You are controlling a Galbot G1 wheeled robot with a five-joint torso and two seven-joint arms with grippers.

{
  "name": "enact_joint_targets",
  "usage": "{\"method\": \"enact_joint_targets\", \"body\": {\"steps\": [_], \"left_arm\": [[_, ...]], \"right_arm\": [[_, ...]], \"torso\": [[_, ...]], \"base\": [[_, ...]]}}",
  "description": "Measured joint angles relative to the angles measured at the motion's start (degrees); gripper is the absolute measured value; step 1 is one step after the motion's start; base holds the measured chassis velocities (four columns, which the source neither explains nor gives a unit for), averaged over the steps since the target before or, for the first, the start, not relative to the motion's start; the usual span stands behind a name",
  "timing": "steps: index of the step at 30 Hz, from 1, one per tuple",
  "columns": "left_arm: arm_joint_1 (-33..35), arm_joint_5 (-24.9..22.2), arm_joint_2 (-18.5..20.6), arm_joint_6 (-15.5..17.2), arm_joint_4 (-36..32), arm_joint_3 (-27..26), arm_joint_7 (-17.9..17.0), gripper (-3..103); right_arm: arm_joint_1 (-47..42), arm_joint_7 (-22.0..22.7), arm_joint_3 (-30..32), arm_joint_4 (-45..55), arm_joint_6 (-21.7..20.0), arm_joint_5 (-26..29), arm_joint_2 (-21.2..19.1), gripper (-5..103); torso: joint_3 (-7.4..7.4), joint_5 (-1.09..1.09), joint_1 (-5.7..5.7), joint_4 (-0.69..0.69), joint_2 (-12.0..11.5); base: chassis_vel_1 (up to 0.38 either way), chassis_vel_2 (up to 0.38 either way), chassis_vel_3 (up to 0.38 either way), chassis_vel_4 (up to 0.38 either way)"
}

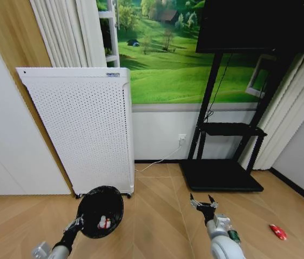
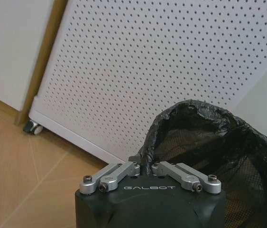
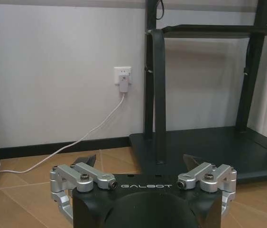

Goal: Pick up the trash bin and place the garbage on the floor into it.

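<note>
Floor (image 1: 157,216): light tan herringbone parquet. Resting on it: white perforated appliance (image 1: 84,129) on castors, black TV stand base (image 1: 221,175), white power cord (image 1: 157,161), small red piece (image 1: 277,232) at right.

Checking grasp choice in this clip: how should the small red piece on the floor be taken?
Come straight down on the small red piece with the open right tool, closing across its narrow width. It lies flat on the floor with free room around it.
</note>
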Motion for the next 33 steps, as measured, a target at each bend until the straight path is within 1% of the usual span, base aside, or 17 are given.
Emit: {"method": "enact_joint_targets", "body": {"steps": [7, 14, 18, 25, 29, 31, 32, 33], "left_arm": [[-2.3, -0.3, 0.4, 1.1, 0.0, 1.9, -0.6, 5], [-2.6, -0.5, 0.6, 1.2, 0.7, 1.9, -0.8, 5], [-2.6, -0.5, 0.5, 1.1, 1.2, 1.8, -0.7, 5], [-3.5, -1.0, 0.8, 0.9, 1.7, 2.0, -0.7, 5], [-3.8, -1.1, 0.8, 0.9, 2.0, 2.1, -0.8, 5], [-3.8, -1.1, 0.8, 0.8, 2.1, 2.1, -0.9, 5], [-3.8, -1.1, 0.7, 0.8, 2.2, 2.2, -0.9, 5], [-3.8, -1.1, 0.7, 0.8, 2.2, 2.2, -0.9, 5]], "right_arm": [[-0.9, -0.5, 0.4, 0.3, 0.2, -0.4, 1.0, 100], [-0.7, -0.6, 0.0, 0.4, 0.2, -0.8, 1.1, 100], [-0.7, -0.7, -0.3, 0.4, 0.2, -1.2, 1.2, 100], [-0.8, -0.6, -0.3, 0.5, 0.3, -1.8, 1.5, 100], [-1.0, -0.5, -0.3, 0.5, 0.3, -1.8, 1.7, 100], [-1.1, -0.4, -0.1, 0.5, 0.4, -1.8, 1.7, 100], [-1.2, -0.4, -0.1, 0.6, 0.4, -1.8, 1.6, 100], [-1.2, -0.3, 0.0, 0.6, 0.4, -1.8, 1.5, 100]], "torso": [[0.0, -0.01, 0.0, 0.02, 0.0], [0.0, -0.01, 0.0, 0.03, 0.0], [0.0, 0.0, 0.0, 0.04, 0.0], [0.01, 0.0, 0.01, 0.01, 0.0], [0.0, 0.01, 0.0, 0.02, 0.0], [0.01, 0.0, 0.0, 0.05, 0.0], [0.01, 0.02, 0.01, 0.02, 0.0], [0.01, -0.02, 0.0, 0.0, 0.0]], "base": [[0.0, 0.0, 0.0, 0.0], [-0.02, -0.014, 0.031, 0.021], [-0.123, -0.099, 0.1, 0.102], [-0.194, -0.185, 0.174, 0.183], [-0.157, -0.166, 0.144, 0.152], [-0.145, -0.129, 0.125, 0.14], [-0.145, -0.132, 0.131, 0.113], [-0.145, -0.129, 0.112, 0.113]]}}
